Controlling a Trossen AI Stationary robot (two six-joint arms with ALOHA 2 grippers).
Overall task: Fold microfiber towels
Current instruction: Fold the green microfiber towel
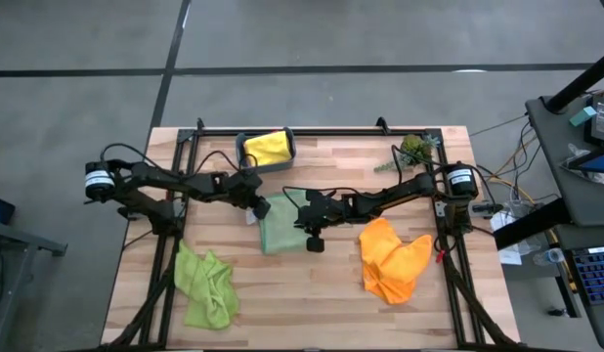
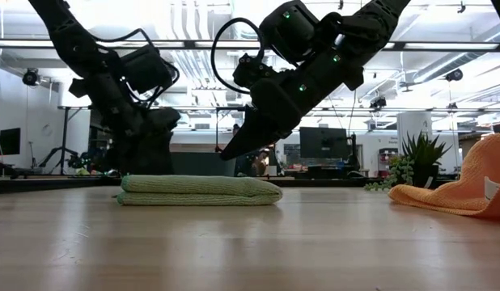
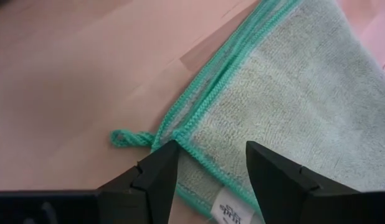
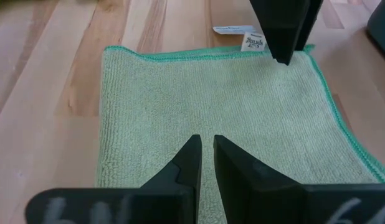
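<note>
The pale sage green towel (image 1: 277,224) lies folded mid-worktop. The left end effector (image 3: 207,167) hangs spread over its tagged corner; the right end effector (image 4: 207,158), pressed together, hovers above it. A snagged corner loop could undo the fold.

Bright, even overhead light (ceiling strips glare), soft shadows, wrist views slightly blurred.

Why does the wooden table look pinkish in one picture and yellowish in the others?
Left wrist view tints the table and sage green towel pink, close and soft; right wrist view shows the towel crisp on warm wood; low view has bright ceiling lights behind dark arms.
</note>
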